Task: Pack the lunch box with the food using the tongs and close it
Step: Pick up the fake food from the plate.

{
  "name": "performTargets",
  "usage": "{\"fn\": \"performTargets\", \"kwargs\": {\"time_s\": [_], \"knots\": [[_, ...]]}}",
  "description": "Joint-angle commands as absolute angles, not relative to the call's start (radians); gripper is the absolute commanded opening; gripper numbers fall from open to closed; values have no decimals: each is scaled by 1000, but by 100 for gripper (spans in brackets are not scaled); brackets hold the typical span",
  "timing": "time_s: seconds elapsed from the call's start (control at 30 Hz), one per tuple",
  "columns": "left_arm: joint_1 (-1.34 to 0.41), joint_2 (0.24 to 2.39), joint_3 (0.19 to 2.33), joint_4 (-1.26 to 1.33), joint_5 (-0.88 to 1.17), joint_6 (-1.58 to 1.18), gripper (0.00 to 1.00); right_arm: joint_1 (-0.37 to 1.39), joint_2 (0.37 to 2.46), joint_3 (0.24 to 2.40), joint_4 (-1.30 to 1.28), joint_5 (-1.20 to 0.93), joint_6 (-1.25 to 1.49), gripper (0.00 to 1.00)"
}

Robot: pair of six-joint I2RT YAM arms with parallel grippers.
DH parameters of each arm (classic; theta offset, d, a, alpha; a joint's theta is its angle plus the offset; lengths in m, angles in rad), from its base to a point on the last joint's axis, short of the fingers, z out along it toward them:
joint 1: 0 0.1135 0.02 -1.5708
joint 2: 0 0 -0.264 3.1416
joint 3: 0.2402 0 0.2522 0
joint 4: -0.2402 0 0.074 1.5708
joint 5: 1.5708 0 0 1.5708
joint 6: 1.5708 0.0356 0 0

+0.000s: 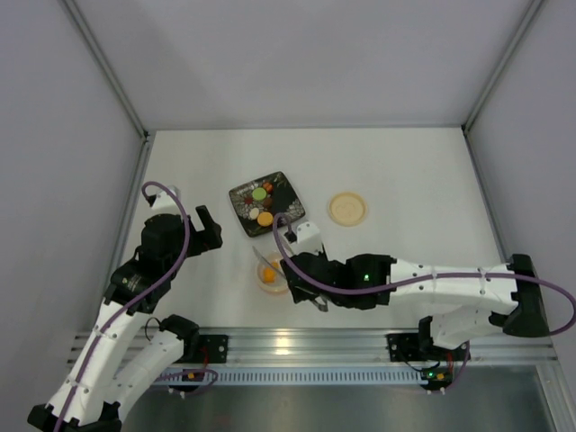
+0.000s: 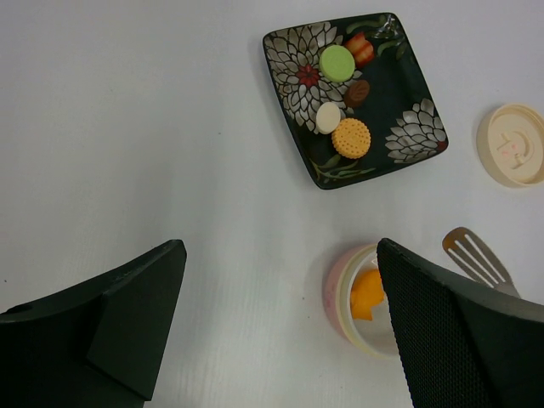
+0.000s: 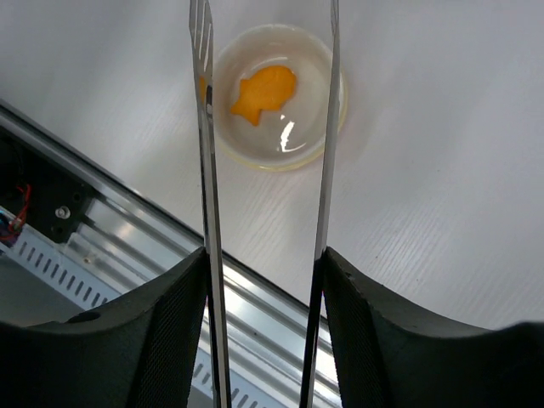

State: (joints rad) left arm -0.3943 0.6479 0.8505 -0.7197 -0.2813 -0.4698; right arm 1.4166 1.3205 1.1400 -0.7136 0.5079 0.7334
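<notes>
The right gripper holds the slim silvery metal tongs, their 2 arms apart above the small round pink-rimmed lunch box, where 1 orange fish-shaped piece lies.

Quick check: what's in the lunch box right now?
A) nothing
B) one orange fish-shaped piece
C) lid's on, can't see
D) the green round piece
B: the right wrist view shows a single orange fish-shaped piece lying in the open lunch box, seen between the arms of the tongs. The green piece sits on the plate, and the lid lies apart from the box.
</notes>
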Motion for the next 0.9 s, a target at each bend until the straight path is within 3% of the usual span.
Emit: {"fn": "performTargets", "kwargs": {"time_s": [0.0,0.43,0.63,0.87], "knots": [[-399,644,844,-709,-299,-474,99,1393,1333,1276,-729,581,675,54],[-403,649,844,-710,-305,-476,99,1057,1603,1506,-624,391,486,49],[-407,652,844,-710,-311,-477,99,982,1781,1641,-626,337,456,42],[-410,653,845,-712,-313,-479,99,927,1904,1758,-644,330,431,40]]}}
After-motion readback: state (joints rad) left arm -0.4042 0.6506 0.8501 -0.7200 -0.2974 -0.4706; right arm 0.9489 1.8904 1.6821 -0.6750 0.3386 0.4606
